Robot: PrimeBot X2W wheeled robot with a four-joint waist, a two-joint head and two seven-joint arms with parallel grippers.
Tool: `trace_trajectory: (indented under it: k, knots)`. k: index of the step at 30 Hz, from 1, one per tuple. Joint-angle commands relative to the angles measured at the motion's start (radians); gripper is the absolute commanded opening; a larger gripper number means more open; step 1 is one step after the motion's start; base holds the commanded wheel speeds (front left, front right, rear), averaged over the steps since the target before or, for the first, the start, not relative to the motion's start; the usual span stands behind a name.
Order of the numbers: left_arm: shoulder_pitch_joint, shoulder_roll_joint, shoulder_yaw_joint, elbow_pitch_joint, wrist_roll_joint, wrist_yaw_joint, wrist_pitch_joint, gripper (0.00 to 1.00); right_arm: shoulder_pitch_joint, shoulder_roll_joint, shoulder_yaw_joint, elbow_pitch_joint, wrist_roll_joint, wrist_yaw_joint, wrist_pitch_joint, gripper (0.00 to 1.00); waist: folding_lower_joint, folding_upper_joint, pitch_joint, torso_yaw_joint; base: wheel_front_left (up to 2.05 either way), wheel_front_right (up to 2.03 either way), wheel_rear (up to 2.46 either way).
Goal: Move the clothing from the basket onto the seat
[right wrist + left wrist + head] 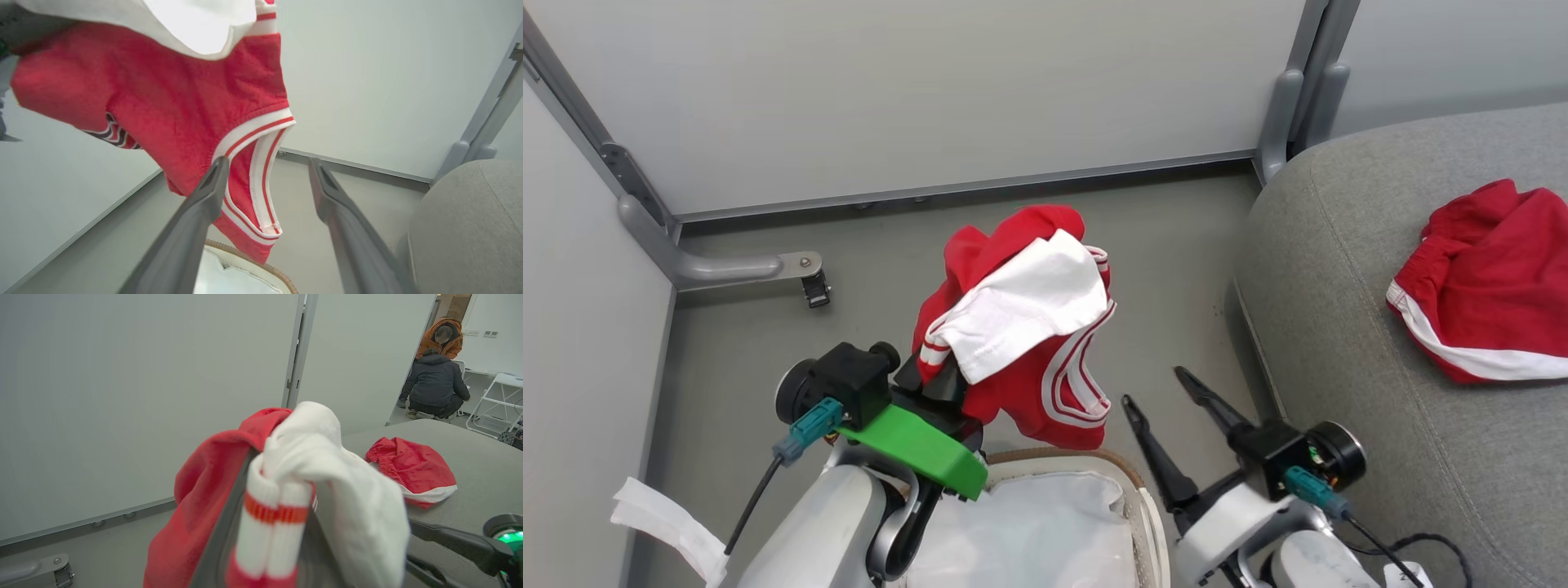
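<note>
my left claw (pixel 943 382) is clamped on the jersey (pixel 1054 392), hanging over the basket (pixel 1131 482) just below it, my right claw (pixel 1153 387) gapes empty beside it, and farther right the shorts (pixel 1494 278) lie on the couch (pixel 1339 327).

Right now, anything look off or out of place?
Nothing spilled or damaged. The jersey hangs bunched from the shut left gripper above the basket, white panel flopped on top. Red shorts lie crumpled on the seat.

Red jersey (pixel 163 94) above basket rim (pixel 255 267), wide-spread jaws just beside.
</note>
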Motion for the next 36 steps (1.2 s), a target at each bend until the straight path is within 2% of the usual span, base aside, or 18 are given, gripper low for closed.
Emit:
trace_trajectory:
  k: [1,10,19,25,31,35,36]
  knots:
    - [0.011,-0.004,-0.003,-0.006,-0.006,-0.001,-0.003,0.00,-0.021,-0.004,0.027,-0.010,0.000,-0.001,-0.002,1.00,0.0001,0.0000,0.004,0.004,0.00,0.00,0.00]
    - [-0.003,-0.020,-0.030,0.003,-0.031,-0.001,-0.003,0.00,-0.130,-0.004,0.218,0.023,-0.016,-0.001,-0.002,1.00,0.0001,0.0000,0.012,0.026,0.00,0.00,0.00]
    - [-0.029,-0.041,-0.068,0.006,-0.041,-0.001,-0.003,0.00,-0.193,-0.004,0.286,0.111,-0.047,-0.001,-0.002,1.00,0.0001,0.0000,0.027,0.046,0.00,0.00,0.00]
    - [-0.050,-0.058,-0.117,0.005,-0.062,-0.001,-0.003,0.00,-0.222,-0.004,0.286,0.141,-0.094,-0.001,-0.002,1.00,0.0001,0.0000,0.029,0.065,0.00,0.00,0.00]
    - [-0.056,-0.072,-0.160,0.015,-0.080,-0.001,-0.003,0.00,-0.220,-0.003,0.207,0.147,-0.130,-0.001,-0.002,1.00,0.0001,0.0000,0.017,0.087,0.00,0.00,0.00]
    - [-0.055,-0.079,-0.188,0.020,-0.100,-0.001,-0.003,0.00,-0.232,-0.004,0.191,0.162,-0.122,-0.001,-0.002,1.00,0.0001,0.0000,0.007,0.103,0.00,0.00,0.00]
    - [-0.055,-0.080,-0.193,0.021,-0.103,-0.001,-0.003,0.00,-0.235,-0.004,0.192,0.168,-0.118,-0.001,-0.002,0.85,0.0001,0.0000,0.005,0.106,0.00,0.00,0.00]
